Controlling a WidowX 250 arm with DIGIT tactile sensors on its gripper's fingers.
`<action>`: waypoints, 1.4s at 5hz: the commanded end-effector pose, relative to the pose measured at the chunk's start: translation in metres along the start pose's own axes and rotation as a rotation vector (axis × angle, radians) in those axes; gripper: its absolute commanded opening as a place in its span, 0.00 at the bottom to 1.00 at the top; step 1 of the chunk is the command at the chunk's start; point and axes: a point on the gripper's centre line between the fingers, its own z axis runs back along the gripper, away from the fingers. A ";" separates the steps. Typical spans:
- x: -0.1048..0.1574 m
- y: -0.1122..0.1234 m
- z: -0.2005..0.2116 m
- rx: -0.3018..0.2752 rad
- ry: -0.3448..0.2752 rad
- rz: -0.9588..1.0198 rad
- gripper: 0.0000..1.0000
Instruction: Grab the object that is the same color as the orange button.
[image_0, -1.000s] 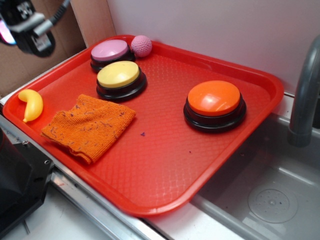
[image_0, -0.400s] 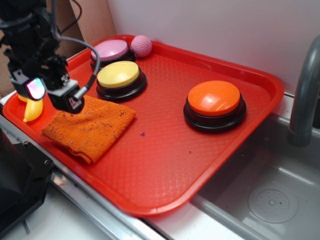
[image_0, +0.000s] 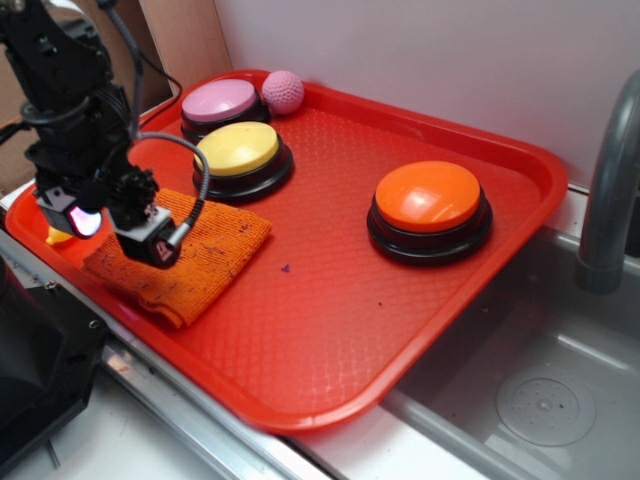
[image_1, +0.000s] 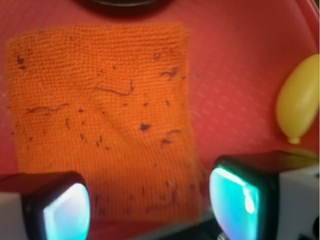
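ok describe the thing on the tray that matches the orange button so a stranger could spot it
On the red tray, look at the near left corner, under the gripper. The orange cloth lies flat there: knitted, dark-flecked, soft, unlike the hard yellow banana beside it and the yellow button behind.

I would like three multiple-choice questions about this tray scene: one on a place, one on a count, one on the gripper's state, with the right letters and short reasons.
1. Where does the folded orange knitted cloth lie on the red plastic tray?
A. near its front left edge
B. beside the faucet
C. behind the pink ball

2. How many round dome buttons stand on the tray?
A. two
B. three
C. four

3. How is the gripper?
A. shut on the cloth
B. holding the banana
C. open above the cloth

Answers: 1 A, the cloth sits near the front left rim; 2 B, pink, yellow and orange tops show; 3 C, the wrist view shows the cloth flat between spread fingers.
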 end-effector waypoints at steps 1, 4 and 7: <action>0.011 0.000 -0.021 -0.070 -0.061 -0.029 1.00; 0.012 -0.002 -0.020 -0.089 -0.065 -0.022 0.00; 0.034 -0.016 0.031 -0.063 -0.041 0.038 0.00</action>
